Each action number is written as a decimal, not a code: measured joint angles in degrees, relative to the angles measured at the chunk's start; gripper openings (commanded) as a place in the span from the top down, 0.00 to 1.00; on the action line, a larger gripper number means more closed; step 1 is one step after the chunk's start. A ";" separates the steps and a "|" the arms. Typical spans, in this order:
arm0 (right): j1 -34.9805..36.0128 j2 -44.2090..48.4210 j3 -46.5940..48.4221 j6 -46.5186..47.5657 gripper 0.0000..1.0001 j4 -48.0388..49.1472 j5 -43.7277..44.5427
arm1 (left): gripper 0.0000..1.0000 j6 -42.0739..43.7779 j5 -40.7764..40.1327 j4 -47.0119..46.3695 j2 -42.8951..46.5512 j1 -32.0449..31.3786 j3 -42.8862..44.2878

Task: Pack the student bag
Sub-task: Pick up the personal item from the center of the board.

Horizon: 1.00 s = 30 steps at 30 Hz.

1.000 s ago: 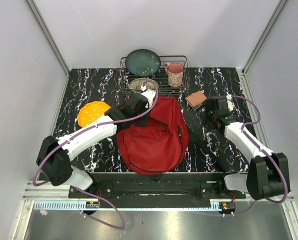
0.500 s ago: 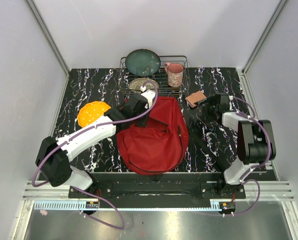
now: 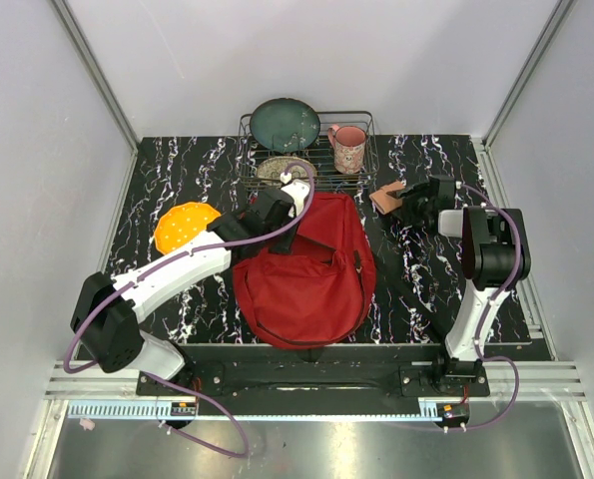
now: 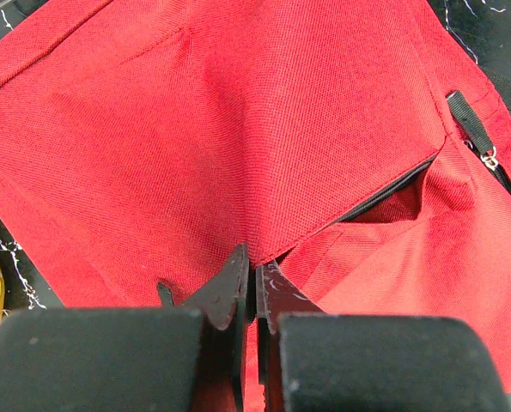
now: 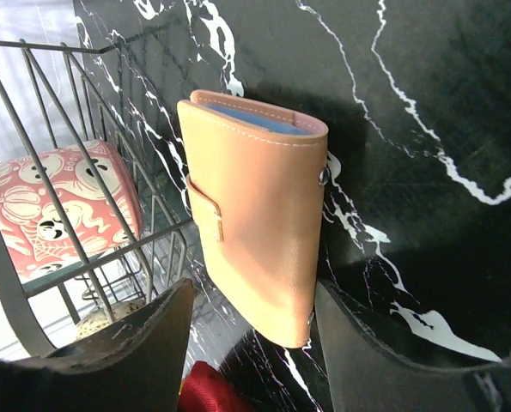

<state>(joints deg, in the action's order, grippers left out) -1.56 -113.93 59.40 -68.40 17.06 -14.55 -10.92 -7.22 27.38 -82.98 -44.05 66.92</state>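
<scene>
Red student bag (image 3: 306, 274) | left tool (image 4: 253, 264) pinching | right tool (image 5: 251, 300) straddles wallet (image 5: 255, 215)

Backpack (image 3: 306, 274) at centre; rack (image 3: 368, 135) behind, holding plate (image 3: 286, 124) and mug (image 3: 347, 148); wallet (image 3: 388, 198) right; disc (image 3: 184, 227) left.

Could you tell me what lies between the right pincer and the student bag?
In the top view, only the tan wallet, right at the right pincer tips, then bare marbled tabletop up to the student bag.

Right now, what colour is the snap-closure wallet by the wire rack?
The wallet is tan, blue inside; right wrist view shows it best.
</scene>
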 measured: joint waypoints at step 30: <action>-0.07 9.14 -9.94 13.11 1.00 -3.19 -3.63 | 1.00 0.04 0.76 0.13 0.00 0.20 -0.04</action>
<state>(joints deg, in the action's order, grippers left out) -1.63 -104.79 49.45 -55.29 13.87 -18.17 -10.87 -6.46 27.51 -82.98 -43.86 66.87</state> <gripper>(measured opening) 0.016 0.035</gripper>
